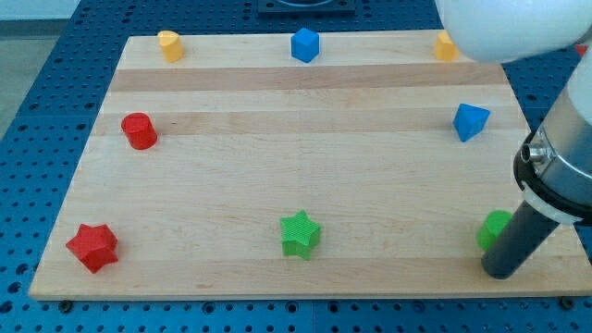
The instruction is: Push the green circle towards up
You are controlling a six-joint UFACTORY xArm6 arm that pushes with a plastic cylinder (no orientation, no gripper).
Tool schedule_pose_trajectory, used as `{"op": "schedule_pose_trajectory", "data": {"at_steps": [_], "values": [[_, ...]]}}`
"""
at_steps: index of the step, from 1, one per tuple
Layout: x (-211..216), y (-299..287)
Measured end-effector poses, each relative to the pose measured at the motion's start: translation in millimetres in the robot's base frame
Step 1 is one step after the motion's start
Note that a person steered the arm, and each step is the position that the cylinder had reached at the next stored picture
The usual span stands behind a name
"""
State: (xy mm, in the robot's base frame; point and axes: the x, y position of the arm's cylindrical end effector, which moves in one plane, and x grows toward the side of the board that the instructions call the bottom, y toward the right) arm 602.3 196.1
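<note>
As my jawless tip [499,275] sits beside green circle [493,227], eight blocks [304,44], two per colour

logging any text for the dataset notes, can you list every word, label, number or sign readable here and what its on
None: no word, label, number or sign can be read in this view.
The wooden board is bare wood.
The blocks carry no marks, for example the green star, the red cylinder and the green circle.
The rod, down to my tip just below the green circle, is plain and dark.
</note>
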Motion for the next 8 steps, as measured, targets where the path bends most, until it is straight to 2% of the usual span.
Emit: {"op": "schedule_pose_trajectory", "data": {"at_steps": [2, 4, 7, 8], "values": [[0, 6], [-19, 38], [-34, -32], [-51, -38]]}}
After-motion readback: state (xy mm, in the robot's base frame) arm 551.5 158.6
